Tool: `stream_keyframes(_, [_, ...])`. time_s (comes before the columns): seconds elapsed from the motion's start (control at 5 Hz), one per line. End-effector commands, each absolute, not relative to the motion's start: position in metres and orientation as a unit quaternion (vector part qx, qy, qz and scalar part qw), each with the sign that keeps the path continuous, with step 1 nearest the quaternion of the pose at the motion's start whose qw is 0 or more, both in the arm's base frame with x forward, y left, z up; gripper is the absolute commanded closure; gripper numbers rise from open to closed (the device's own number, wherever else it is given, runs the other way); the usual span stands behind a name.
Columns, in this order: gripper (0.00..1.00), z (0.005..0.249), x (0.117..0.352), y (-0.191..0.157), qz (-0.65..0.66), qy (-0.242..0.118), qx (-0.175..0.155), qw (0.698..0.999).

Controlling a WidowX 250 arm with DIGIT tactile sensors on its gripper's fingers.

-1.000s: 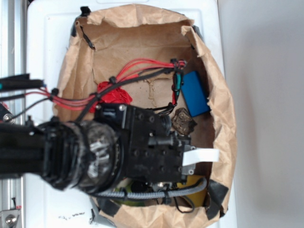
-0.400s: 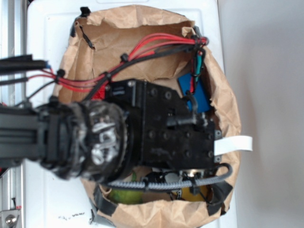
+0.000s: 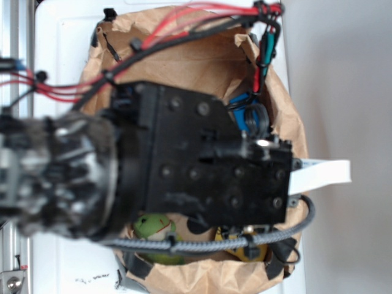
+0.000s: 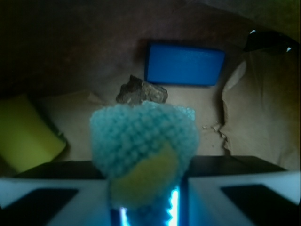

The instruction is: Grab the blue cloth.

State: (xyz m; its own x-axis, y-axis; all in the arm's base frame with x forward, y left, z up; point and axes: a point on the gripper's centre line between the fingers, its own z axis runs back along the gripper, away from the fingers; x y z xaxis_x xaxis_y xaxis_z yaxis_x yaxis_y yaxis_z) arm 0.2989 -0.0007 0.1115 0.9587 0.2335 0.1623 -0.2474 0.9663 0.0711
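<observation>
In the wrist view the blue cloth (image 4: 141, 136), a fuzzy pale teal bundle with a yellow spot, sits pinched between my two pale fingers (image 4: 51, 193). My gripper (image 4: 146, 188) is shut on it, and the cloth bulges out above the jaws, off the paper floor. In the exterior view the big black gripper body (image 3: 214, 171) looms close to the camera and hides the cloth; only a flat white strip (image 3: 321, 173) sticks out to the right.
A brown paper bag (image 3: 184, 37) walls the workspace. Inside lie a smooth deep-blue block (image 4: 184, 64), a dark crumpled lump (image 4: 141, 91), a yellow object (image 4: 23, 139) and a green toy (image 3: 152, 228). Red and black cables (image 3: 184, 27) arc overhead.
The arm has risen toward the exterior camera and shifted right, now covering most of the bag. The cable loom swung up to the bag's top right. The red cloth is now covered.
</observation>
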Motion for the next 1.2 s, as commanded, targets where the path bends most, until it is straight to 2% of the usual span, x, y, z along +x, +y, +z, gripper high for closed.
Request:
stream_keyframes(0.0, [1.00,0.163,0.296,0.024,0.075,-0.105,0.023,0.991])
stream_keyframes(0.4, [1.00,0.194,0.292,0.043,0.036,-0.124,-0.009,0.992])
stream_keyframes(0.6, [1.00,0.204,0.279,0.044,0.017,-0.144,-0.018,0.989])
stream_keyframes(1.0, [1.00,0.195,0.275,0.021,0.020,-0.160,-0.005,0.987])
